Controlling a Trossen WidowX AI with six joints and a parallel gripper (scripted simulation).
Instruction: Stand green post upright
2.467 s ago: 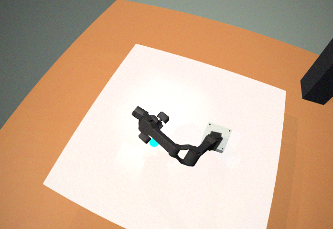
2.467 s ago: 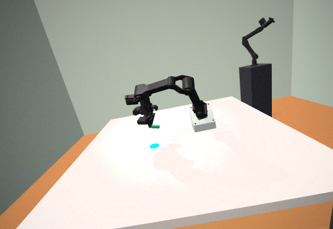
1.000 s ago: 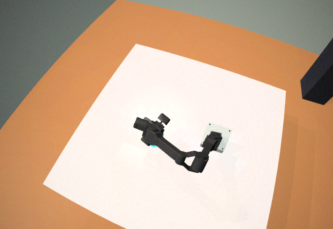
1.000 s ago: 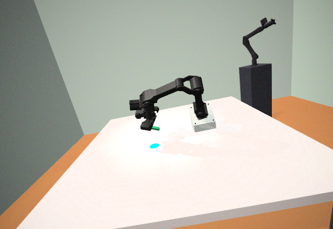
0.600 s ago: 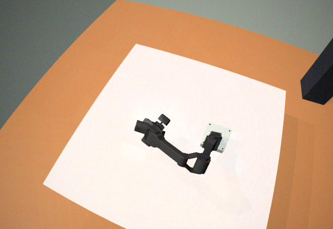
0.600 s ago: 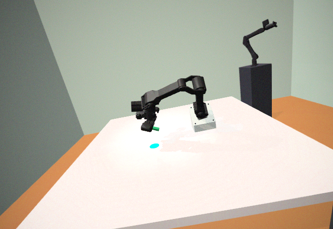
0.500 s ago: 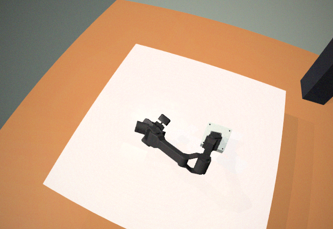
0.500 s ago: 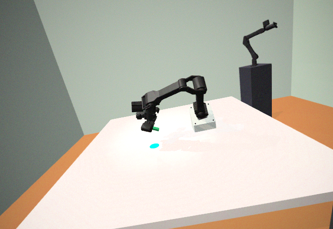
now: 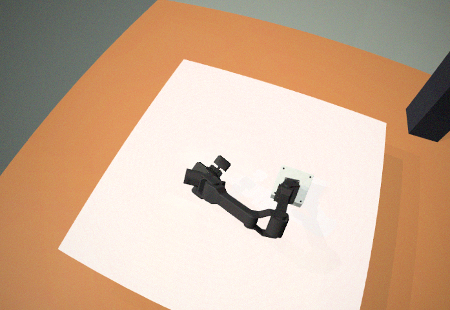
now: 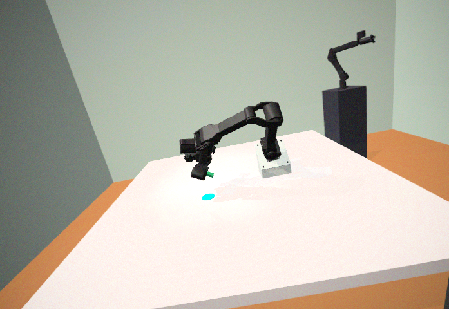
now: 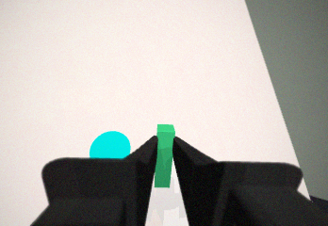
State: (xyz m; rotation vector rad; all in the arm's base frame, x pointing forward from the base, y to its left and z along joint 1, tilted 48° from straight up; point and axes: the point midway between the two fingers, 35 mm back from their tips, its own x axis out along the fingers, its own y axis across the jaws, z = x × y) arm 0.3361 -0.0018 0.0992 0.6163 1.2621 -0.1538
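Note:
The green post (image 10: 210,174) (image 11: 164,162) is held between the fingertips of my gripper (image 11: 165,139), which is shut on it. In the exterior view the post is off the table and tilted, its end sticking out to the right of the fingers. The cyan circle (image 10: 208,196) (image 11: 110,145) lies flat on the table, below the gripper in the exterior view and left of the post in the wrist view, its lower edge covered by a finger. In the top view the arm hides the post and the circle.
The arm's pale base block (image 9: 305,183) (image 10: 276,171) stands on the white table (image 9: 203,109) (image 10: 232,247). A dark pedestal (image 9: 435,98) (image 10: 345,120) with a second arm (image 10: 337,67) stands beyond the table. The wrist view shows a table edge at the right.

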